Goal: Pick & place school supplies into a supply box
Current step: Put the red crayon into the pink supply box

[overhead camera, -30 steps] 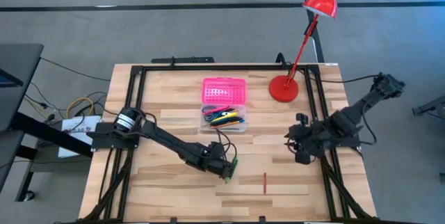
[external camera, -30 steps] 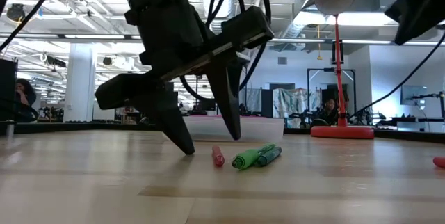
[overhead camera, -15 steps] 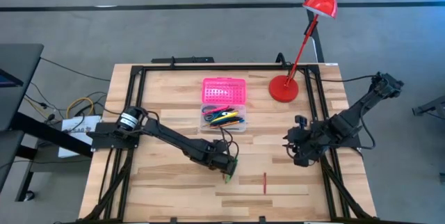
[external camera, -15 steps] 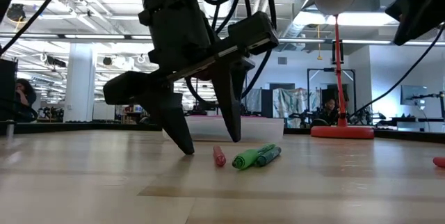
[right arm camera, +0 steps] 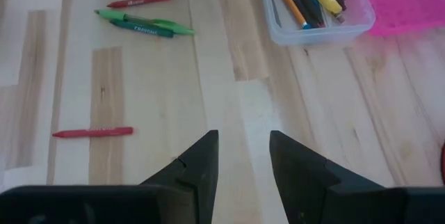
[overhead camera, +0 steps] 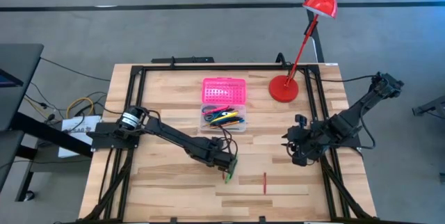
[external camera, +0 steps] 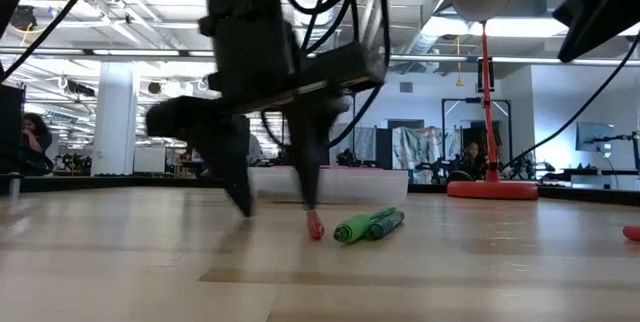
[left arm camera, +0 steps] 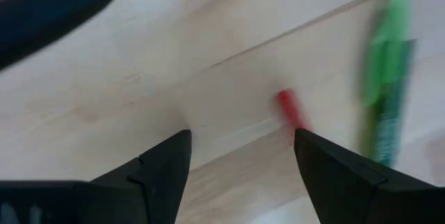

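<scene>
The left gripper (external camera: 272,207) stood released, fingertips low over the table (overhead camera: 167,182) near its front edge, one tip just beside the red pen (external camera: 315,225); the green marker (external camera: 354,228) and a darker one lay touching, just beyond; the supply box (overhead camera: 224,118) sat toward the back edge at mid-table, pink lid (overhead camera: 224,90) laid open, pens inside; another red pen (overhead camera: 264,182) lay near the front edge; the right gripper (overhead camera: 290,148) waited, released, by the right edge; a red lamp (overhead camera: 284,88) stood at the back right corner.
</scene>
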`<state>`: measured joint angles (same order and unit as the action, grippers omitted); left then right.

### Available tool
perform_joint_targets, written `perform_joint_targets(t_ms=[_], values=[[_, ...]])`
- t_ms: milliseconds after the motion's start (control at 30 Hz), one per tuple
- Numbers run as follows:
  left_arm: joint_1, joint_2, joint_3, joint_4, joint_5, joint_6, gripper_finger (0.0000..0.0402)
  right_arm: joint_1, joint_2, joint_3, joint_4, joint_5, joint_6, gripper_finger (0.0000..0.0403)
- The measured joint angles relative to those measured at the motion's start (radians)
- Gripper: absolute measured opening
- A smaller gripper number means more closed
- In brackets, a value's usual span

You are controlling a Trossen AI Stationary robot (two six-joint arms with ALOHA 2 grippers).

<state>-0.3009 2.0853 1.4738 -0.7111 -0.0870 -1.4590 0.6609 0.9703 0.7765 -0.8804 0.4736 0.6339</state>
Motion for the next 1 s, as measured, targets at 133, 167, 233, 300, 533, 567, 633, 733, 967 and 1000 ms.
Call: perform_joint_targets(t_ms=[133,167,233,300,533,567,633,733,967,1000], values=[[0.002,0.001,0.001,0.07,-0.02,0.001,0.0249,0.0,0.0,0.0,0.0,0.0,0.014,0.0121],[0.002,0.001,0.001,0.082,-0.022,0.001,0.0249,0.0,0.0,0.0,-0.001,0.0,0.014,0.0121],[0.001,0.001,0.001,0.102,-0.02,0.001,0.0249,0.0,0.0,0.0,-0.001,0.0,0.014,0.0121],[0.001,0.0,0.002,0.106,-0.017,0.001,0.0249,0.0,0.0,0.0,-0.001,0.0,0.013,0.0121],[-0.001,0.041,0.037,0.096,0.007,0.024,0.0249,0.0,0.001,-0.016,-0.001,0.008,0.006,0.0121],[-0.001,0.054,0.043,0.094,0.007,0.026,0.0249,0.0,0.0,-0.016,-0.001,0.008,0.006,0.0121],[-0.001,0.067,0.067,0.058,0.008,0.029,0.0249,0.0,0.0,-0.016,0.003,0.006,0.006,0.0121],[-0.001,0.089,0.099,-0.006,0.012,0.057,0.0249,0.0,0.0,-0.016,0.002,0.005,0.008,0.0121],[0.001,0.11,0.139,-0.09,0.018,0.093,0.0249,0.0,0.0,-0.016,0.002,0.005,0.014,0.0121],[0.001,0.119,0.14,-0.09,0.021,0.094,0.0249,0.0,0.0,-0.016,0.002,0.004,0.013,0.0121]])
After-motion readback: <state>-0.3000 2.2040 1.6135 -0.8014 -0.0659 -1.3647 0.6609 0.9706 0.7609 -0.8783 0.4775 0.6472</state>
